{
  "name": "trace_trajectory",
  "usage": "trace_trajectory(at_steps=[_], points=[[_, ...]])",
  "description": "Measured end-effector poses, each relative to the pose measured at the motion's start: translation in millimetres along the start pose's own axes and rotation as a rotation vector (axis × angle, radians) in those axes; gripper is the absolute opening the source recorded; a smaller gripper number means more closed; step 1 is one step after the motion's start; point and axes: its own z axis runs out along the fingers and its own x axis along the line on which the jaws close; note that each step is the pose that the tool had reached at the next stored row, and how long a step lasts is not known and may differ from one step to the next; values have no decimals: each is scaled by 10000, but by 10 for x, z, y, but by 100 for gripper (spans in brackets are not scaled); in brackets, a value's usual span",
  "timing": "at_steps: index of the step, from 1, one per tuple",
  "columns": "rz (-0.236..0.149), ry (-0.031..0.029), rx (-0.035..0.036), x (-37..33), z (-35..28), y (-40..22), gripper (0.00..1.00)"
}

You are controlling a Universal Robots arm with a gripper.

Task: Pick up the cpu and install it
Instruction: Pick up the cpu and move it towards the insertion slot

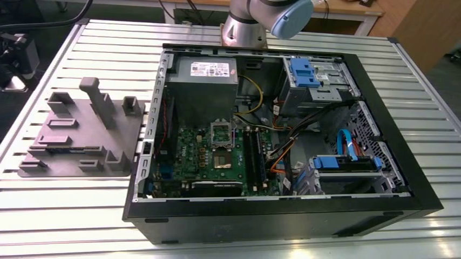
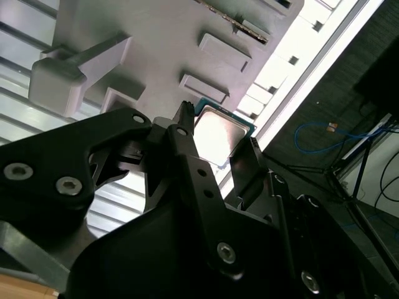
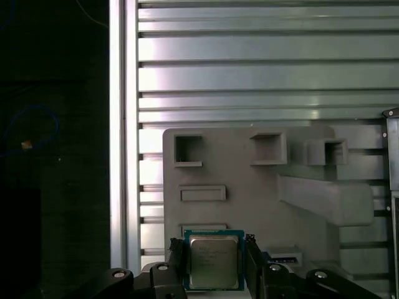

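Gripper (image 3: 214, 249) fingers (image 3: 177, 256) appear closed on two opposite edges of the cpu (image 3: 213, 265), its metal lid facing the first wrist view. The chip is over the grey fixture plate (image 3: 249, 208), near the table (image 3: 262, 62) edge. The edge grip likely keeps it flat and the contacts untouched.

A slatted aluminium table (image 1: 65, 216) spans the exterior view, its ribs running from left to right across the frame. At the left of the frame a grey plate (image 1: 79, 140) with raised blocks and pockets lies flat on the slats. Just beside it, filling the centre and right, an open black computer case (image 1: 288, 218) lies on its side. At the upper middle the arm's base (image 1: 241, 32) stands on the table, just above the case
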Motion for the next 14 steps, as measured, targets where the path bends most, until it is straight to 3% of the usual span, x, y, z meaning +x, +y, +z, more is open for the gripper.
trace_trajectory(at_steps=[14], points=[[0,1,0,-1,-81,5,47]])
